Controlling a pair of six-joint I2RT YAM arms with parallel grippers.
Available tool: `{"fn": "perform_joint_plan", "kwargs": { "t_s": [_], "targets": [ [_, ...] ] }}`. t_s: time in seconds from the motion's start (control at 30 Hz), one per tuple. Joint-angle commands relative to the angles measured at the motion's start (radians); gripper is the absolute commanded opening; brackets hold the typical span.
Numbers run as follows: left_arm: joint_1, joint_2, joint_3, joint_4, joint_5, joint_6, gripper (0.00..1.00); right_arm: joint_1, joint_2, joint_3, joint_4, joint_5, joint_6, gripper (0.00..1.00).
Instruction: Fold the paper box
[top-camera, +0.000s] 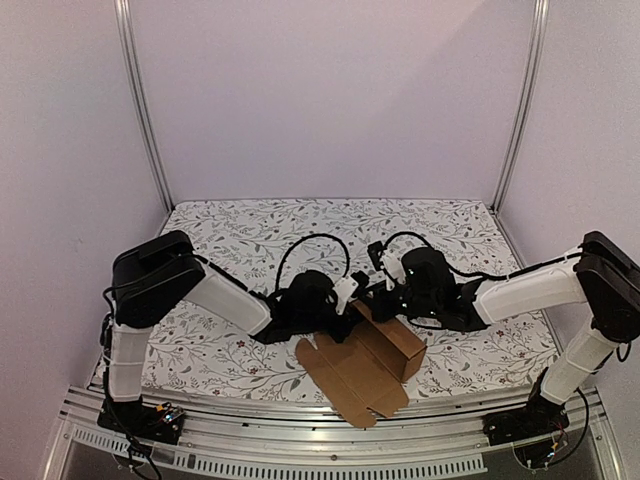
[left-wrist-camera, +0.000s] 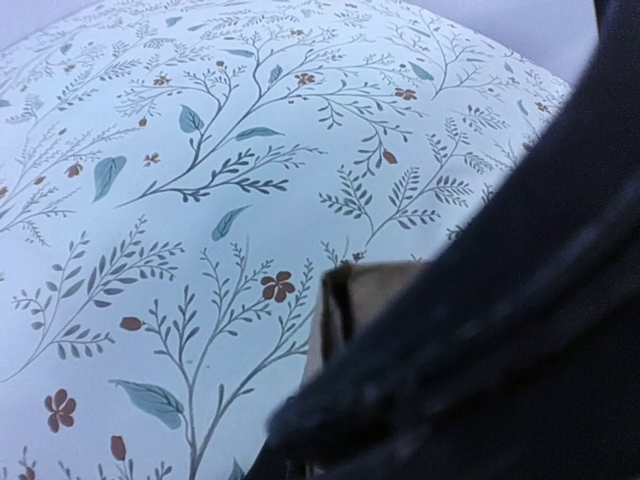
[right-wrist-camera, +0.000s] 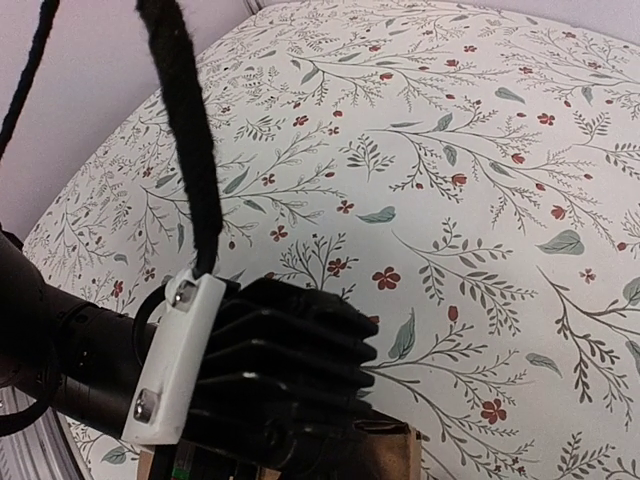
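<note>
Floral tablecloth (top-camera: 240, 240), brown paper box (top-camera: 365, 365) half-folded, flaps splayed flat, both grippers' state unclear

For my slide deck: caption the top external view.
Two arms meet over a partly folded paper box at the near edge of a floral table.

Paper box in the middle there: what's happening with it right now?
Both arms are bent over the paper box, a brown cardboard piece partly folded at the table's near edge. The left gripper and right gripper meet at its far upright wall, while flat flaps spread toward the camera. Their jaws are hidden, so the grip cannot be judged.
</note>
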Motion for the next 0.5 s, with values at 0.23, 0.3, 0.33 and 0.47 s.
{"fn": "perform_joint_plan", "kwargs": {
  "t_s": [0.23, 0.3, 0.33, 0.47],
  "targets": [
    [-0.060, 0.053, 0.032, 0.056, -0.120, -0.031, 0.00, 0.016, -0.005, -0.056, -0.130, 0.001, 0.046, 0.00],
    [-0.063, 0.049, 0.031, 0.053, -0.129, -0.027, 0.00, 0.015, -0.009, -0.058, -0.134, 0.002, 0.047, 0.00],
    [-0.064, 0.047, 0.031, 0.048, -0.135, -0.024, 0.00, 0.017, -0.011, -0.058, -0.135, 0.003, 0.047, 0.00],
    [-0.064, 0.038, 0.035, 0.027, -0.149, -0.014, 0.00, 0.017, -0.019, -0.054, -0.140, 0.007, 0.046, 0.00]
  ]
}}
